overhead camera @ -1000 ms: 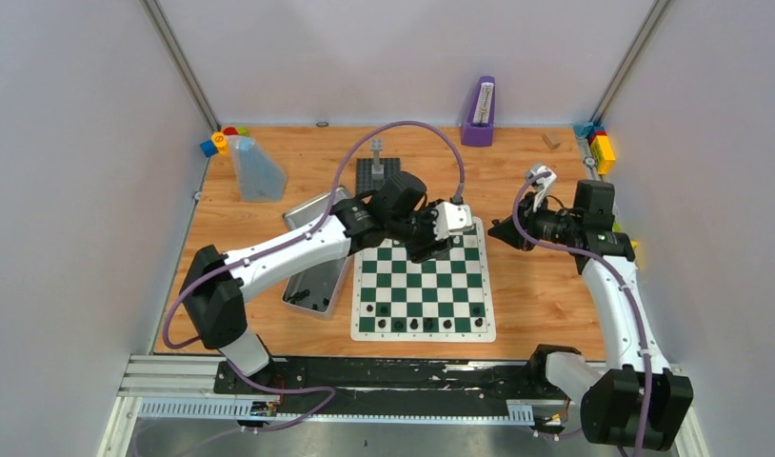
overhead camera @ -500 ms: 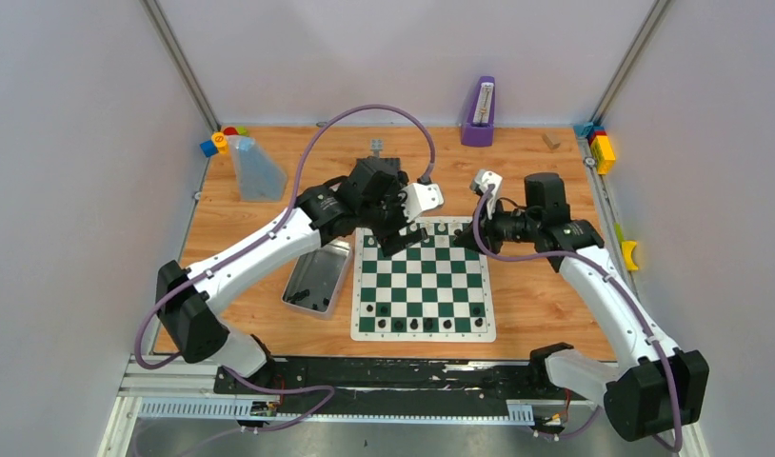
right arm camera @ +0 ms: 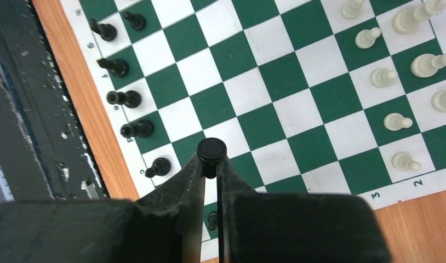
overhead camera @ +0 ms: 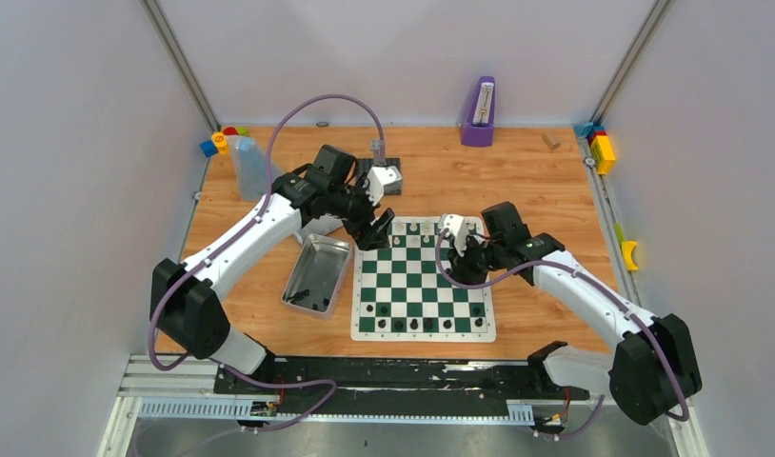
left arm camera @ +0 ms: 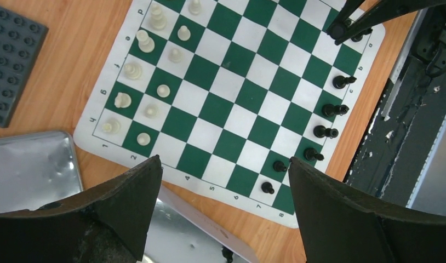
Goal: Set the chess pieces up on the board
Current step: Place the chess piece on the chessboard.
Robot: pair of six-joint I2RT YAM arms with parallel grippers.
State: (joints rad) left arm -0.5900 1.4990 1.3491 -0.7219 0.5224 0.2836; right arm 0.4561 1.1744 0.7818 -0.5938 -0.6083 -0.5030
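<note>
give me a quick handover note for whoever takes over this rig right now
Left gripper: open, empty, above the board's left edge by the tin.
Right gripper: shut on a black piece, above the board's right side.
Done: white pieces on the far two rows; several black pieces along the near side.
To do: set down the held piece and fill the black rows; several dark pieces lie in the tin.

thin square chess board (left arm camera: 227, 83): green-and-white checks, white border | tiny cream-white pieces (left arm camera: 146, 42) | tiny black pieces (left arm camera: 325, 131) | wooden desk (overhead camera: 536, 181): orange-brown grain | rectangular metal tin (overhead camera: 322, 267): silver | studded square baseplate (left arm camera: 12, 60): dark grey | upright plastic holder (overhead camera: 479, 114): purple | arm cables (overhead camera: 331, 96): lilac | left end effector fingers (left arm camera: 341, 219): black
</note>
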